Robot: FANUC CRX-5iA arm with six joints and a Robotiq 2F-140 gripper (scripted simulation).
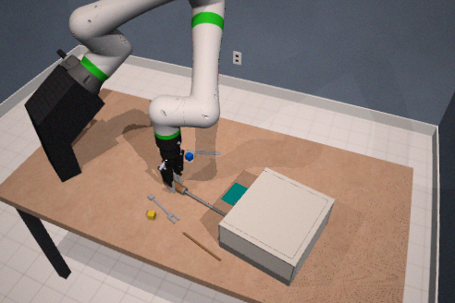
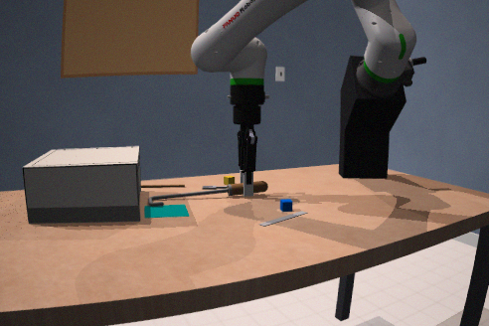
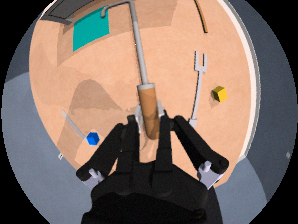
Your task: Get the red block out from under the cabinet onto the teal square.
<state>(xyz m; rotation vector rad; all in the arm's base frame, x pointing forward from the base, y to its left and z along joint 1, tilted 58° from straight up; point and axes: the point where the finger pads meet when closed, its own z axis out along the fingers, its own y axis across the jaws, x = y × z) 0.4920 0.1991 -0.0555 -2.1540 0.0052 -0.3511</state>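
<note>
One word, "FANUC", marks the arm (image 2: 243,20); the hand (image 2: 247,191) clamps the hook tool's handle (image 2: 254,187).

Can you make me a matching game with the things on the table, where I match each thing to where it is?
Things:
1. hooked tool
2. yellow cube
3. blue cube
4. teal square

Places:
A. beside the grey forked tool
B. wooden handle gripped in the hand
C. on the table right next to the cabinet
D. next to the flat grey strip

Right pairs: 1-B, 2-A, 3-D, 4-C
</note>
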